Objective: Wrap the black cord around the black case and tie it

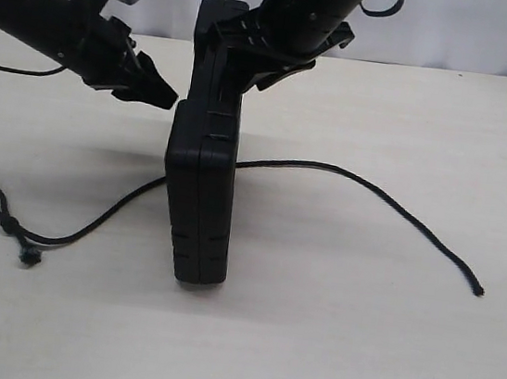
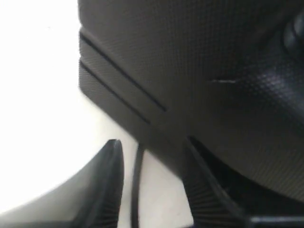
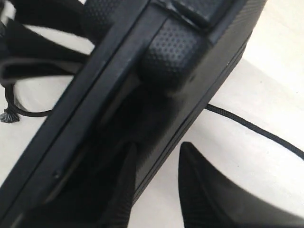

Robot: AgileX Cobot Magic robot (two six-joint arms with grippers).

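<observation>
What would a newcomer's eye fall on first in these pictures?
A black case stands on its narrow edge in the middle of the pale table. The left gripper and the right gripper are both at its far upper end. A long black cord runs out from both sides of the case, with its knotted end at the front left.

Black case (image 1: pixel 199 192): was matt plastic, finely pebbled all over.
Black cord (image 1: pixel 331 168): was braided fibre, matt, frayed at ends.
Table (image 1: pixel 356 334): was pale, smooth, matt.
</observation>
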